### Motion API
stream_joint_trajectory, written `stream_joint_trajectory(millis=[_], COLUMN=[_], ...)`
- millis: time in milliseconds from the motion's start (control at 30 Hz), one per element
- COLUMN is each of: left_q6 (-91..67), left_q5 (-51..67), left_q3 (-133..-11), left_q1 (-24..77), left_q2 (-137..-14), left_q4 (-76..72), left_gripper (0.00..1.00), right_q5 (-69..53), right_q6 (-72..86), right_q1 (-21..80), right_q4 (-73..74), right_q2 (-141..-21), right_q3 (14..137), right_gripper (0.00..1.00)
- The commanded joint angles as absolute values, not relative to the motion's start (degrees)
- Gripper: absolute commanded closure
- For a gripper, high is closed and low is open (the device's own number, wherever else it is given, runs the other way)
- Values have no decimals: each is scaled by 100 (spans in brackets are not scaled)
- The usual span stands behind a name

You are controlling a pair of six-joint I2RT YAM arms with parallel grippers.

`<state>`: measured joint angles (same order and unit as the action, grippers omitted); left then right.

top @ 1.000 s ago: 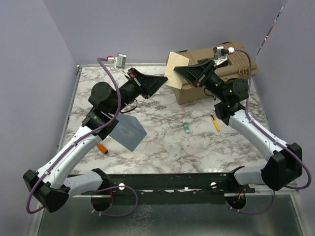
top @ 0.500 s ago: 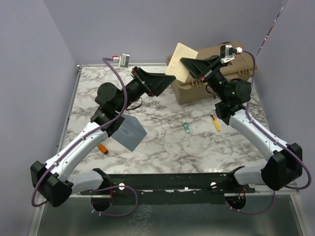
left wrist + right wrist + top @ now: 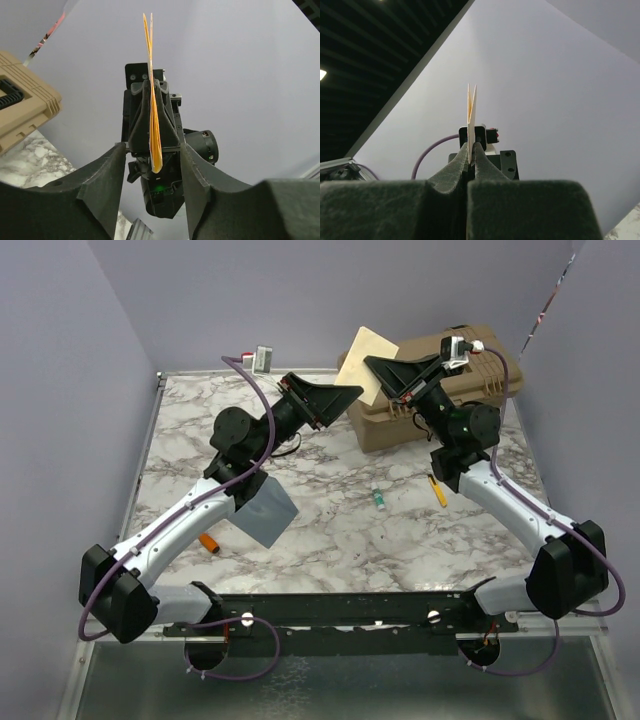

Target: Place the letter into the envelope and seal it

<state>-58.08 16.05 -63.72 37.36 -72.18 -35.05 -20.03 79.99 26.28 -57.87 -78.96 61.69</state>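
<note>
The cream letter (image 3: 360, 353) hangs in the air over the left end of the tan case, pinched by my right gripper (image 3: 373, 364), which is shut on it. In the right wrist view the letter (image 3: 471, 107) stands edge-on from the closed gripper (image 3: 471, 148). My left gripper (image 3: 348, 393) is open, pointing at the letter from the left. In the left wrist view the letter (image 3: 152, 100) shows edge-on in line with the gap of the open gripper (image 3: 152, 150); no contact shows. The blue-grey envelope (image 3: 268, 512) lies flat on the table, partly under the left arm.
A tan hard case (image 3: 450, 390) stands at the back right, also in the left wrist view (image 3: 22, 100). A small white and green tube (image 3: 380, 499) and a yellow pen (image 3: 438, 490) lie mid-right on the marble table (image 3: 330, 530). An orange item (image 3: 208, 541) lies beside the left arm.
The right gripper has barely moved, and the letter still hangs over the case. The left arm has moved a little to the right, bringing its open gripper close to the letter.
</note>
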Motion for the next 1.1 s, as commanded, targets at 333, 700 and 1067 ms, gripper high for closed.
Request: stream_joint_trajectory(millis=[333,700,1067], left_q6=[-5854,-4703,-1016], left_q5=[1574,1924,2917], left_q3=[-6451,-6324,-7261], left_q1=[3775,3741,3735], left_q2=[-7487,-6868,-6540], left_q4=[-3959,-2891,1412], left_gripper=[94,100,100], right_q5=[-2057,-2752,-4698], right_q6=[7900,7705,3039], right_q1=[2615,2261,1898], right_q4=[-5760,-5430,-843], right_q2=[-7826,-7485,-7081], right_q3=[5950,5823,7582], right_gripper=[100,51,38])
